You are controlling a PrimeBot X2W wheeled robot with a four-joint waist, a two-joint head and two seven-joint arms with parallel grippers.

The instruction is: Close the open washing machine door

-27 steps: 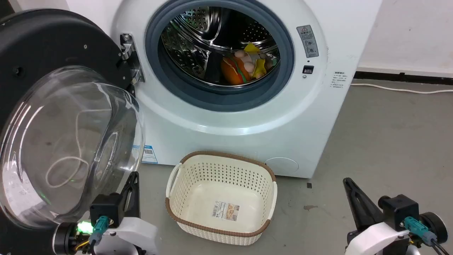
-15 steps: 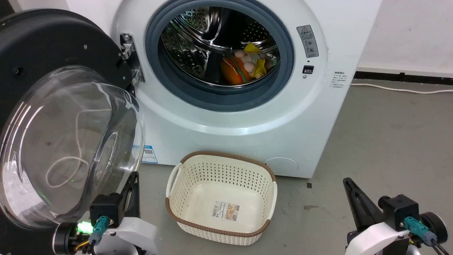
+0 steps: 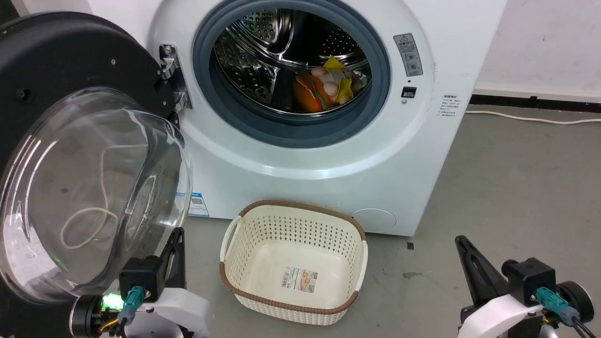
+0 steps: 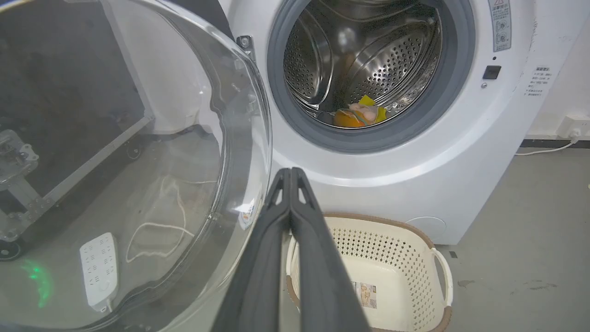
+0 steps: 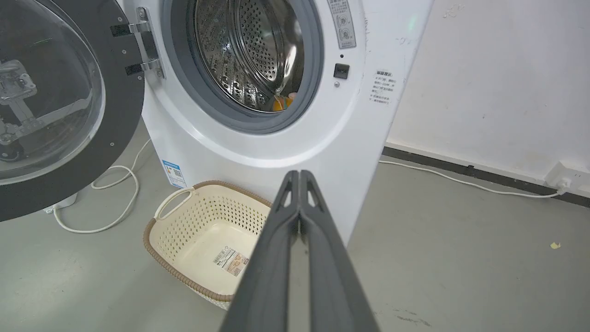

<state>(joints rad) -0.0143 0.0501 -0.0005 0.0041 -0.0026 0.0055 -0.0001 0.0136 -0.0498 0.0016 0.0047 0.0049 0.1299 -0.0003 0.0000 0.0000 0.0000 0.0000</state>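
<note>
Head view. The washing machine door point(image 3: 89, 188) stands swung wide on its hinge at nine o'clock, glass bowl facing me, well apart from the drum opening of the washing machine point(image 3: 305, 159) at twelve. My left gripper point(image 3: 176, 241), at seven o'clock, has its fingers pressed together on nothing, just beside the bowl's lower edge. My right gripper point(image 3: 462, 244), at five, is likewise pinched and empty. A perforated basket point(image 3: 300, 205) sits at six. Nothing is done yet: I judge the whole push and latching lie ahead.
</note>
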